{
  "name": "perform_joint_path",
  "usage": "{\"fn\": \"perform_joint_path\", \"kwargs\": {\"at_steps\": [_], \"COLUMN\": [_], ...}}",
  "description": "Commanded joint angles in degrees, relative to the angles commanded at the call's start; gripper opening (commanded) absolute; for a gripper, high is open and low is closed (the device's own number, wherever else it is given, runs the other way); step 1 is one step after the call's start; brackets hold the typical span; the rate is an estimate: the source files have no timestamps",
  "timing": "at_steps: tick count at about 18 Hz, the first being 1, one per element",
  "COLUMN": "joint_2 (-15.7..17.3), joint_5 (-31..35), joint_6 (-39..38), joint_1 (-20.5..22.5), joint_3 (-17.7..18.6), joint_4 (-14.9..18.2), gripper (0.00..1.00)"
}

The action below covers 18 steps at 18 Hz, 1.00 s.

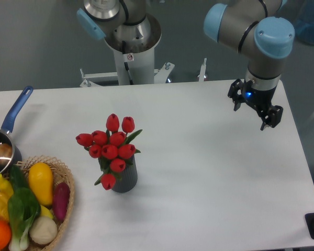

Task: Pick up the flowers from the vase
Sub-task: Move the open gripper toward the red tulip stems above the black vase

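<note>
The flowers (pixel 111 145), a bunch of red tulip buds with green leaves, stand upright in the vase (pixel 126 179), a short dark grey ribbed cylinder left of the table's middle. One bud droops over the vase's left side. My gripper (pixel 254 107) hangs over the table's far right part, well away from the flowers. It is open, its two black fingers spread with nothing between them.
A wicker basket (pixel 68 209) of toy vegetables sits at the front left corner. Behind it is a blue-handled pot (pixel 13 117) at the left edge. The arm's white base (pixel 130 57) stands at the table's far edge.
</note>
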<state>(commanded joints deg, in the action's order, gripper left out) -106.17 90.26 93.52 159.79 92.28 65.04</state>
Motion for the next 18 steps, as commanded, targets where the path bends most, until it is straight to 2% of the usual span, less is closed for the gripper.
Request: {"fn": "perform_joint_path", "kwargs": {"at_steps": [5,7,10,13,16,18], "joint_2": [0.26,0.18,0.61,2.98,5.09,5.97], "joint_5": [-0.09,-2.7,-11.13,-22.82,-28.98,-37.92], "joint_6": [-0.09,-0.61,-0.53,-0.01,-0.35,-0.62], "joint_1": [-2.19,-2.11,1.13,4.39,3.61,1.94], "joint_3": [0.44,0.53,4.12,8.69,11.77,12.83], "joint_4": [0.0,0.44,0.09,0.44,0.62,0.62], "gripper": [1.0,1.0,1.0,1.0,1.0,1.0]}}
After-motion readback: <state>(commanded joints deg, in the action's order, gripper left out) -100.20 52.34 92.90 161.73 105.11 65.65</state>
